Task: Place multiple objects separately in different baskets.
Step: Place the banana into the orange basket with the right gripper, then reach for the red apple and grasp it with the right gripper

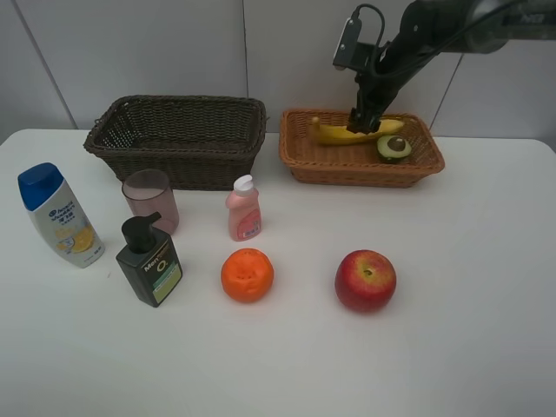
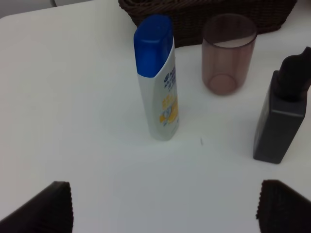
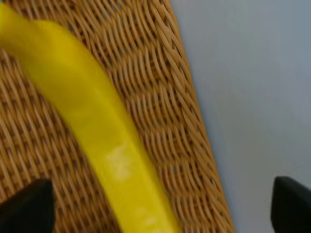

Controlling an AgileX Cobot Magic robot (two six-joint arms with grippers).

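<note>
I see bare tabletop (image 1: 452, 347) in front of red apple (image 1: 366, 280) and orange (image 1: 248, 274). Left pincer (image 2: 165, 208) spread wide, holding nothing, short of shampoo bottle (image 2: 158, 82). Far back: right pincer (image 1: 359, 117) open over yellow banana (image 1: 343, 134) in tan basket (image 1: 347, 169), near rear rim.

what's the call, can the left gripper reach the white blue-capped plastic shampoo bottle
Probably yes: the open left gripper faces the upright white blue-capped shampoo bottle, with only bare white table between them.
</note>
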